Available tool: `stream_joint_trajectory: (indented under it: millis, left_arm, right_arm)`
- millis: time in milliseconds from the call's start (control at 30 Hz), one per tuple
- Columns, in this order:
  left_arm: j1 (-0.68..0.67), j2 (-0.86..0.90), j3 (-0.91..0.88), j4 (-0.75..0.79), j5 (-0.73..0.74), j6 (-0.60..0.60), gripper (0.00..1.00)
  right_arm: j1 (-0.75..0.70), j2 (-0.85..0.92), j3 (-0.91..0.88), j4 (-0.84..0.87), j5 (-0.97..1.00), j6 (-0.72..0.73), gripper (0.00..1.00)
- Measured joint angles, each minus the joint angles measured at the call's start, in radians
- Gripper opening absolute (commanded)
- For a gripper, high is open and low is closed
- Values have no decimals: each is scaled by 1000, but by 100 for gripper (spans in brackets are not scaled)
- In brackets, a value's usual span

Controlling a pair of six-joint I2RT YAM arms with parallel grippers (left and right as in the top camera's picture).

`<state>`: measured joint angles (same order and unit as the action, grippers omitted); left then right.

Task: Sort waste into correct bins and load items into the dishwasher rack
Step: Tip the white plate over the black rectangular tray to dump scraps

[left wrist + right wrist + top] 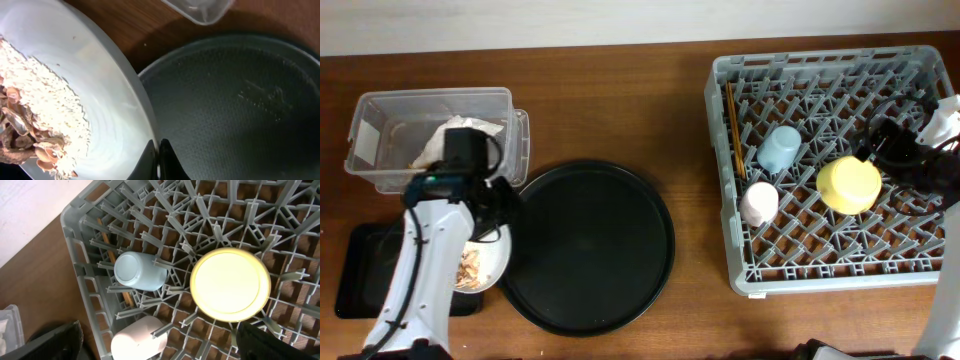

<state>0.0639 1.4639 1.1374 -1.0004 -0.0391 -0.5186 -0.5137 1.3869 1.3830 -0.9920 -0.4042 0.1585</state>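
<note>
My left gripper [159, 155] is shut on the rim of the round pale grey plate [105, 95]. It holds the plate [488, 262] at the edge of the shallow black tray [358, 272]. Beige-brown food scraps [30, 135] lie on the plate. The clear tub [430, 135] holds crumpled white paper [470, 130]. The grey dishwasher rack [920, 70] holds the yellow bowl [848, 184], blue cup [779, 148], pink cup [758, 203] and chopsticks [734, 130]. My right gripper [161, 342] is open and empty above the rack, beside the bowl [231, 284].
A large round black tray [588, 245] lies between the bins and the rack; the plate's rim overlaps its left edge [240, 110]. A corner of the clear tub [200, 7] shows in the left wrist view. Bare wooden table lies behind.
</note>
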Motion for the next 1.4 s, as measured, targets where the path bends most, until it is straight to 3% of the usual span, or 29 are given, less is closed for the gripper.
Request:
stream_joint_trajectory:
  millis: [267,433,700,1167,1400]
  left_arm:
    - [272,-55,0,46,266,90,1]
    - [409,-188,0,47,335,124,1]
    - [502,-248,0,47,441,135,1]
    - [708,-241,0,44,749,192,1]
    - [718,-168,0,20,893,213,1]
  right_arm:
    - [0,0,0,0,0,0,99]
    - [0,0,0,0,0,0,99]
    - [0,0,0,0,0,0,98]
    - [0,0,0,0,0,0,99]
    - [0,0,0,0,0,0,99]
